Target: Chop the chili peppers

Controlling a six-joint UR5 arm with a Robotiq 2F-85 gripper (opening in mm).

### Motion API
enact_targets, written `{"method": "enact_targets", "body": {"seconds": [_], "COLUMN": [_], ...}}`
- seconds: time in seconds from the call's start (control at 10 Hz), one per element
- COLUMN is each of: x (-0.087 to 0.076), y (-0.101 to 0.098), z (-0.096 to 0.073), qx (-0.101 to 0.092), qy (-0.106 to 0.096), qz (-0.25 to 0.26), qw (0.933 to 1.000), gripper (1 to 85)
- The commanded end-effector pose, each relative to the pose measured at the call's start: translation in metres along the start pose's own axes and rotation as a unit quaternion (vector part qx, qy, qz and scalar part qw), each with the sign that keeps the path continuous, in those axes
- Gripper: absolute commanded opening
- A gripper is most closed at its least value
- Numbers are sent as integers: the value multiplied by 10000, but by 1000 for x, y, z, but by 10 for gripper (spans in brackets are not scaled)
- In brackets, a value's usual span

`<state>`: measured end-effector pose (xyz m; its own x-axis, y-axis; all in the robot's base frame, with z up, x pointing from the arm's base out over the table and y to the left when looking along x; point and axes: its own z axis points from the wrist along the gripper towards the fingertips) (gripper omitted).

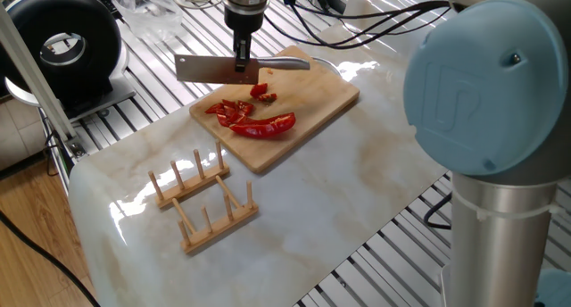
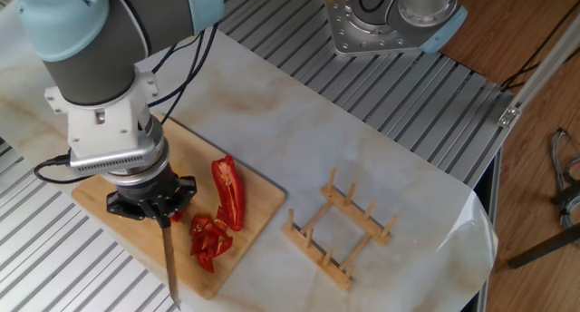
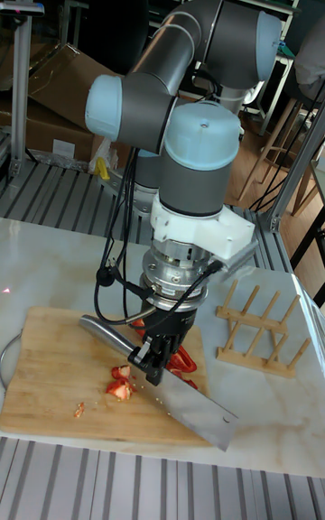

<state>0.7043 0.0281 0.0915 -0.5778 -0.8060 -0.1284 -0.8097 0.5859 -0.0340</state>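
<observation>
The chili peppers lie on a wooden cutting board [image 1: 321,97]: one long curved red half [image 1: 266,126], a pile of cut pieces [image 1: 229,110] beside it, and a few small bits [image 1: 262,92] farther back. My gripper [image 1: 242,57] is shut on a cleaver-style knife [image 1: 210,70], held just above the board over the cut pieces. From the other side, the gripper [image 2: 164,217] hides the small bits, and the blade [image 2: 169,262] shows edge-on left of the pile [image 2: 208,238] and the long half [image 2: 228,192]. The tall view shows the gripper [image 3: 155,359], the blade [image 3: 197,404] and red bits [image 3: 119,385].
A wooden dish rack [image 1: 202,200] stands on the marble sheet in front of the board, also seen as the rack [image 2: 340,232]. A black round device [image 1: 67,44] and cables [image 1: 375,23] lie behind. My own arm's base [image 2: 391,20] stands at the far side.
</observation>
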Motion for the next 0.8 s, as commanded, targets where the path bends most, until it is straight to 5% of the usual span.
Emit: {"method": "enact_targets", "body": {"seconds": [0.0,0.3,0.7], "x": [4,3,0], "y": [-8,-12,1], "z": [-3,1,10], "qx": [126,176,-127], "qy": [168,161,-10], "qz": [-205,-232,-68], "qw": [9996,9994,9999], "gripper": [13,13,13]}}
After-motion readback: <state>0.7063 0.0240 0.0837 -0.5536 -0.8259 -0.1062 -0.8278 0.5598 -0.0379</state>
